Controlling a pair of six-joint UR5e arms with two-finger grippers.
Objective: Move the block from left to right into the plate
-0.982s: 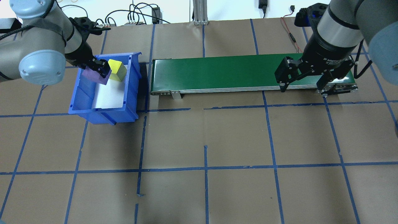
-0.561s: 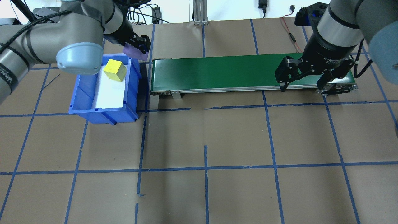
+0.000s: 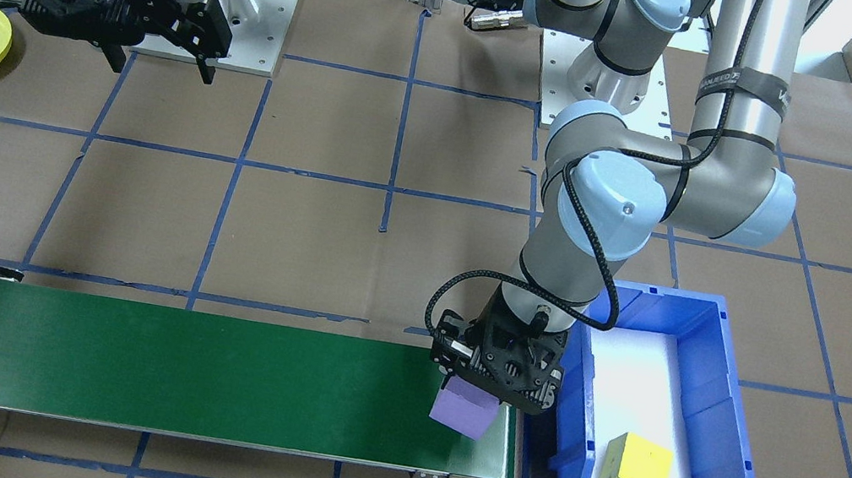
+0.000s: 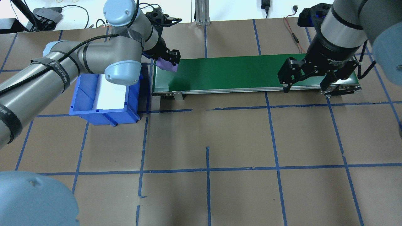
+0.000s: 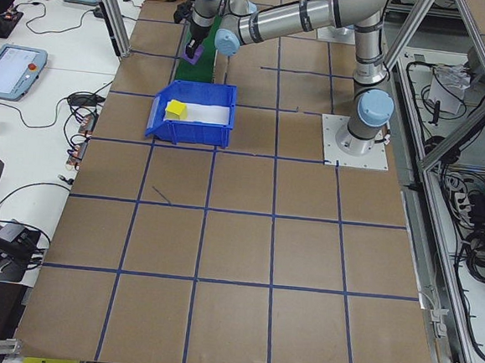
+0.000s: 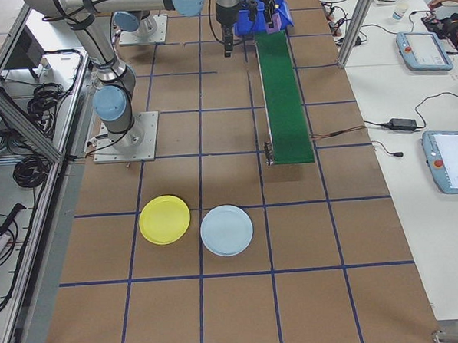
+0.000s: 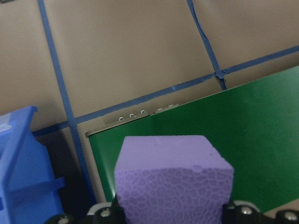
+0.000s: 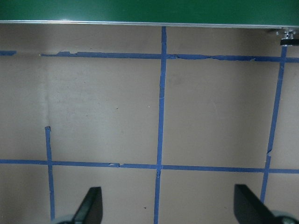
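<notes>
Holding one purple block (image 3: 462, 407), left tool (image 3: 493, 382); two plates (image 6: 165, 219).

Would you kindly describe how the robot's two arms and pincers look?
Both arms are silver-grey tubes with pale blue joint caps. A black cable runs along the left arm, strapped on. Each ends in a black two-finger pincer: left pincer, right pincer, with white lettering on its wrist.

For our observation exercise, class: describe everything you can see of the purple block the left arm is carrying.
The purple block is a foam-like cube, with a fine cell pattern on its face in the left wrist view. It is gripped between the fingers of the left tool, its upper part hidden by them. It sits slightly turned over the end of the green conveyor belt nearest the blue bin. Whether it touches the belt cannot be told.
</notes>
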